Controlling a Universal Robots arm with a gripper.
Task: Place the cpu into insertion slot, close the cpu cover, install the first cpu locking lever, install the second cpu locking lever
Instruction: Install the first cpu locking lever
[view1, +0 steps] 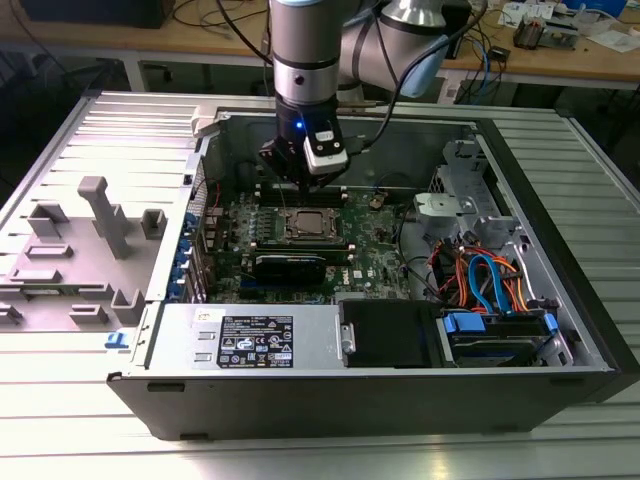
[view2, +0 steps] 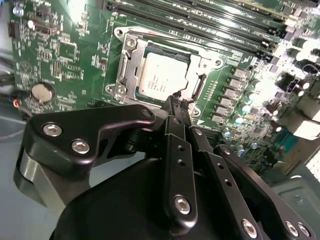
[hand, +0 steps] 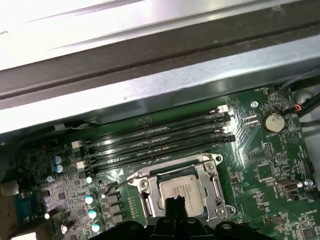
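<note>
The cpu (view2: 161, 77) (hand: 182, 189), a square chip with a dull silver top, lies flat in the insertion slot (view1: 309, 225) on the green board. The cpu cover (view2: 202, 62) (hand: 206, 175), a shiny metal frame, lies down around the chip with the chip showing through its window. A thin lever rod (hand: 120, 182) angles out from one socket corner. My gripper (view1: 308, 185) (view2: 178, 102) (hand: 176, 201) hangs just above the socket's edge, fingers shut together with nothing between them.
Long black memory slots (hand: 160, 135) (view2: 210, 15) run beside the socket, towards the case wall (hand: 150, 85). A coin battery (view2: 42, 91) and capacitors (hand: 90, 200) stand nearby. A black card (view1: 290, 265), the power supply (view1: 250, 340) and cables (view1: 480, 280) are inside the case.
</note>
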